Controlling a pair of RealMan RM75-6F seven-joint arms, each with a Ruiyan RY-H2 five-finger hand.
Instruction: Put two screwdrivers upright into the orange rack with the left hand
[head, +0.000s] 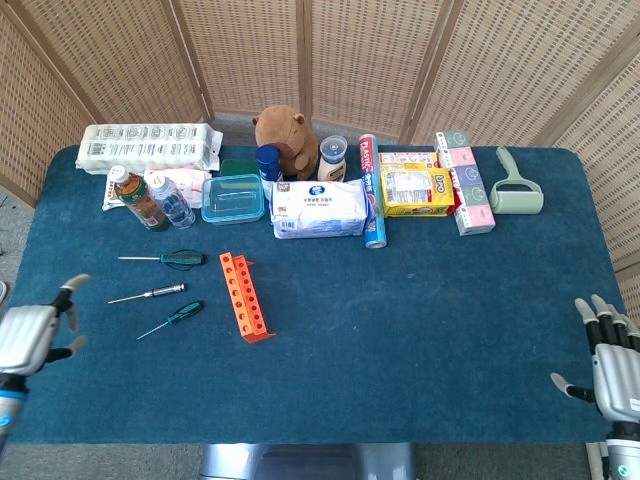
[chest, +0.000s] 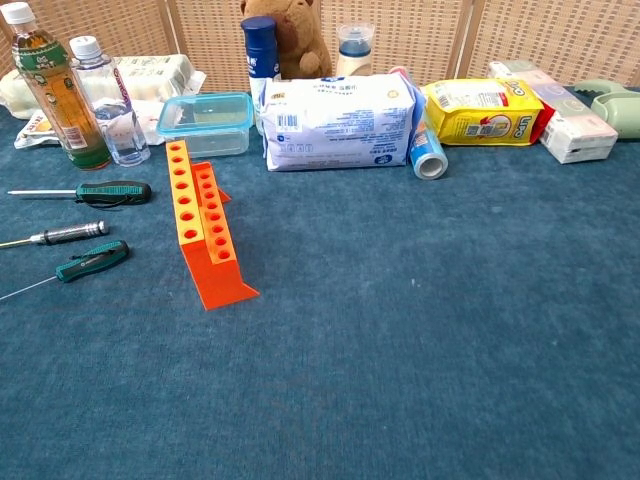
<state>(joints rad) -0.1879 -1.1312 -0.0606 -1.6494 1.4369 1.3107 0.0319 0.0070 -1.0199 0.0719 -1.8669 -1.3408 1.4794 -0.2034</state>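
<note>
We see three screwdrivers lying flat on the blue table (head: 420, 330), left of centre in the head view: a dark green-handled one (head: 165, 258) at the top, a slim metal-handled one (head: 148, 293) in the middle, and a small green-handled one (head: 172, 319) at the bottom. None is in the orange rack (head: 243, 296) yet, which sits just to their right with its holes facing up and all of them empty as far as we can tell.

The left hand (head: 30, 335) is at the lower left edge of the frame, fingers apart, holding nothing, well apart from the tools. The right hand (head: 608, 365) is at the lower right corner, fingers spread, also empty. Neither shows in the chest view.

We judge the screwdrivers light and rigid, with thin shafts that roll easily on the cloth. The handles are the place to take hold: the green ones look rubbery and grippy, while the metal one looks smoother and likelier to slip. A pinch at mid-handle leaves the shaft free to tip down into a hole. The rack looks light, so a skewed insertion could push it over.
</note>
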